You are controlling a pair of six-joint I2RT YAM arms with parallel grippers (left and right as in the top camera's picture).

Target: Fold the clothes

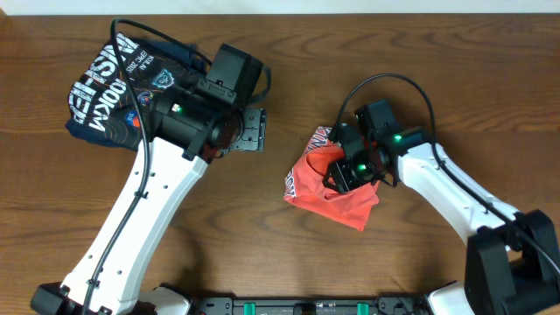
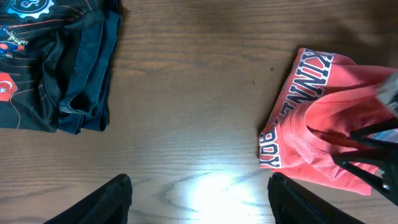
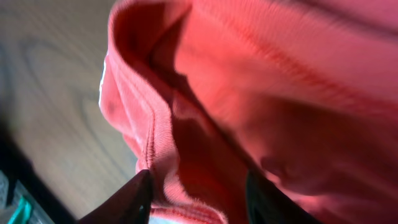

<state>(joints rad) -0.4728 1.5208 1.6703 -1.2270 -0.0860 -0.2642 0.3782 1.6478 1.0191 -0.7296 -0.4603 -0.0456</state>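
The T-shirt [image 1: 308, 185] is judged to be light, soft and limp. It is expected to sag and slide out of shape when lifted, and a thick bunch is likely to slip from a narrow pinch. A hold is best taken on a firm stitched edge, such as the ribbed neckband [image 3: 152, 143] or a hem, rather than on loose cloth in the middle.

The shirt is found crumpled in a small heap on the table [image 1: 289, 70], directly beneath the right gripper [image 1: 344, 175], with its white lettering [image 2: 292, 106] turned toward the far side from that gripper. The right gripper's fingers [image 3: 127, 202] are seen partly apart, with a fold of the neckband lying between them. The cloth is not yet pinched.

The left gripper [image 2: 199, 202] is held wide apart over bare wood, and nothing is held or touched by it. A dark folded shirt [image 1: 105, 96] lies beside it, and the red shirt is well apart on its other side.
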